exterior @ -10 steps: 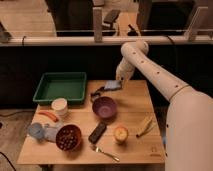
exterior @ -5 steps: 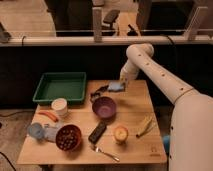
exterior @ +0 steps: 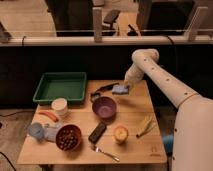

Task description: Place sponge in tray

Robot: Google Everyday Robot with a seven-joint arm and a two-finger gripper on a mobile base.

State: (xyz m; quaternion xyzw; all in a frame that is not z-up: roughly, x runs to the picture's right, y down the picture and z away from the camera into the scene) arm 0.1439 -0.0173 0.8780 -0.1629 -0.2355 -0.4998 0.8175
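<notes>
Tray (exterior: 60,86) sits at the tabletop's (exterior: 135,114) 10 o'clock corner, only its green floor showing. Sponge (exterior: 119,90) is not in it. It's well to the tray's 3 o'clock, near the far edge at approx 12, pinched in the end effector (exterior: 125,88), which is closed on it some way above the wood. The fingers themselves are hard to make out behind the sponge.

Purple bowl (exterior: 104,113) is near centre, at the sponge's 7 o'clock, and its inside looks bare. Brown bowl (exterior: 56,135) at 8 o'clock holds dark reddish bits, too blurry to name. White cup (exterior: 59,106) stands just off the tray's near wall, interior not visible. Light-blue cup (exterior: 36,131) lies at the 9 o'clock edge w/ the brown bowl beside it.

Black item (exterior: 102,90) btwn tray and sponge is unclear. The robot body is cut off at the right edge.
</notes>
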